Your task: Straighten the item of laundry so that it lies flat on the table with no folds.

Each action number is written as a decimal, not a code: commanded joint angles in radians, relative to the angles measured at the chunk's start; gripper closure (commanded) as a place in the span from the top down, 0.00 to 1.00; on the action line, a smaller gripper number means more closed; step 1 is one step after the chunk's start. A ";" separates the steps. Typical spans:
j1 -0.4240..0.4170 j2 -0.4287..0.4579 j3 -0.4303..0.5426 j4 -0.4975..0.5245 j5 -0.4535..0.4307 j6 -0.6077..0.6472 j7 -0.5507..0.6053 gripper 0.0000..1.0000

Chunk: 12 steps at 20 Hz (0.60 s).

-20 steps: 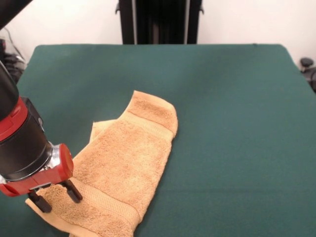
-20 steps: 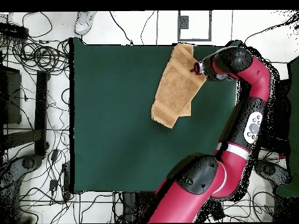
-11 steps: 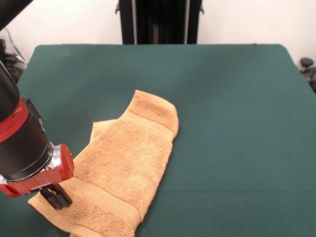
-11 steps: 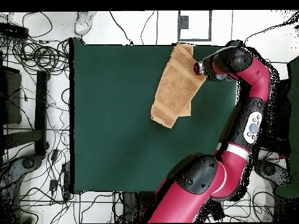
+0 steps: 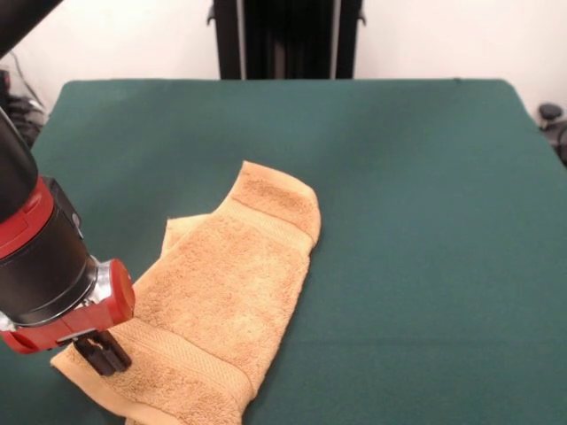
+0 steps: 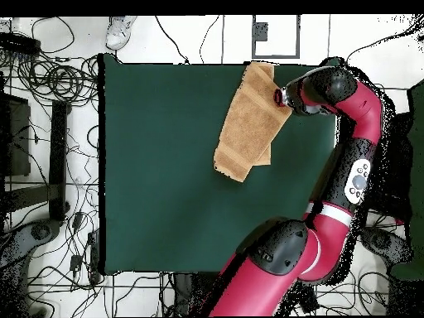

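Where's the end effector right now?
In the front view, the end effector sits lower left, closed on the near-left edge of the folded tan-orange terry towel.

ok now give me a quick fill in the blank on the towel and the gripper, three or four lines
1. The towel is not flat: it lies ____ over on itself.
2. The gripper has its fingers ____ on the towel's edge.
3. The table is covered in dark ____ cloth.
4. In the front view, the gripper is at the towel's ____ end, the one nearest the camera.

Missing words: folded; shut; green; lower
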 commanded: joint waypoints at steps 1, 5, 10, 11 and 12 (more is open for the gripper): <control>0.044 0.006 0.019 0.152 0.005 -0.057 0.069 0.00; 0.045 0.003 0.013 0.152 0.002 -0.047 0.071 0.00; 0.047 0.005 0.015 0.138 -0.015 -0.006 0.093 1.00; 0.047 0.005 0.016 0.136 -0.017 0.003 0.099 1.00; 0.047 0.006 0.016 0.135 -0.017 0.007 0.102 1.00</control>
